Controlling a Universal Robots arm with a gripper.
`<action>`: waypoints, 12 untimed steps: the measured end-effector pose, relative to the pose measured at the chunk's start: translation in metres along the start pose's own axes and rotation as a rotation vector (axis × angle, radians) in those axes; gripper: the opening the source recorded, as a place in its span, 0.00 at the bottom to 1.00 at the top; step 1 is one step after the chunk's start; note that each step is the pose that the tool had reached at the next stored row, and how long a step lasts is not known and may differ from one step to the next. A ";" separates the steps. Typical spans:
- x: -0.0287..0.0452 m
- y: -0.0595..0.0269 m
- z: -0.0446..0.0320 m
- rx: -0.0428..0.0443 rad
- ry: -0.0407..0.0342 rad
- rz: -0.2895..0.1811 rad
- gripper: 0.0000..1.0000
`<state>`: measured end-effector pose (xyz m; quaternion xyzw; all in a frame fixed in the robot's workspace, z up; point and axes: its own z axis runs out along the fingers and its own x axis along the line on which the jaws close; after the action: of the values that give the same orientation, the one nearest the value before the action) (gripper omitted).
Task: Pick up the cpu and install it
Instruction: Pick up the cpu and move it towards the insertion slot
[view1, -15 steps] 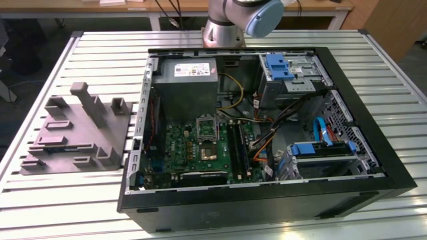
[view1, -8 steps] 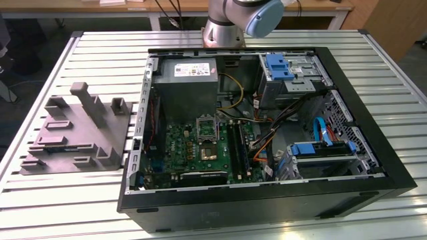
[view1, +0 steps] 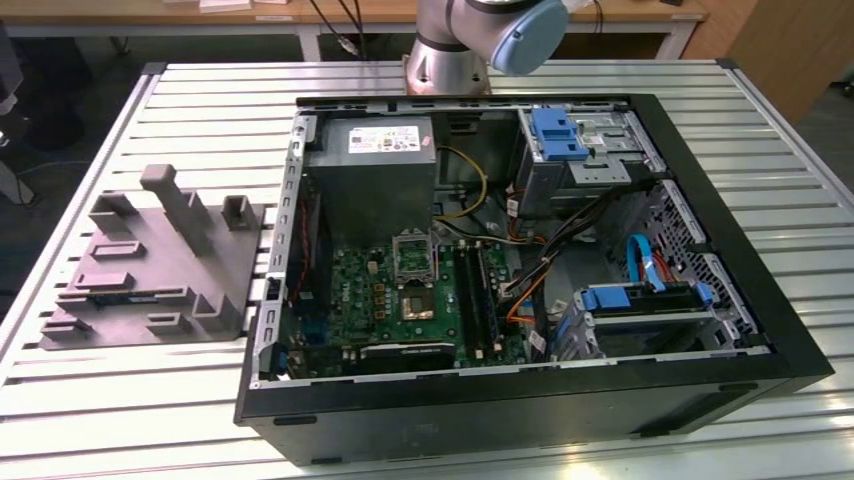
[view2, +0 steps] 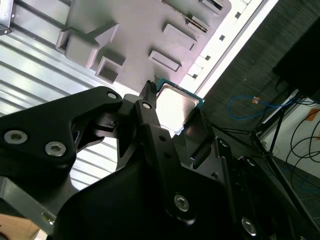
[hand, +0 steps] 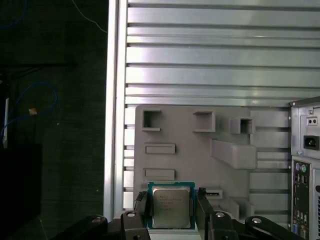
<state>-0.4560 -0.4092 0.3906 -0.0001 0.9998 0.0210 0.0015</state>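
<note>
Jaws in a firm grip.

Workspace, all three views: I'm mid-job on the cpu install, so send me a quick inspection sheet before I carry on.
Surface: slatted metal table, carrying the grey moulded tray and the open computer case.
Job's things: cpu held aloft in the claw, tray below it; green motherboard exposed inside the case.
Clutter: nothing seen.
Claw: claw shut on the cpu, one finger on each of two opposite edges, in both wrist views.
Cables: coloured wires and a blue flat cable inside the case; a blue cable on the floor.
Surroundings: dark floor beside the table; wooden desk beyond it.
</note>
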 end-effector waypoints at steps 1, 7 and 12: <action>-0.0002 0.0000 0.0000 0.0000 0.0000 0.000 0.47; -0.0017 0.0000 0.0000 0.0000 0.0000 0.000 0.47; -0.0032 0.0000 0.0000 0.0000 0.0000 0.000 0.47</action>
<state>-0.4528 -0.4092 0.3906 -0.0001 0.9998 0.0210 0.0015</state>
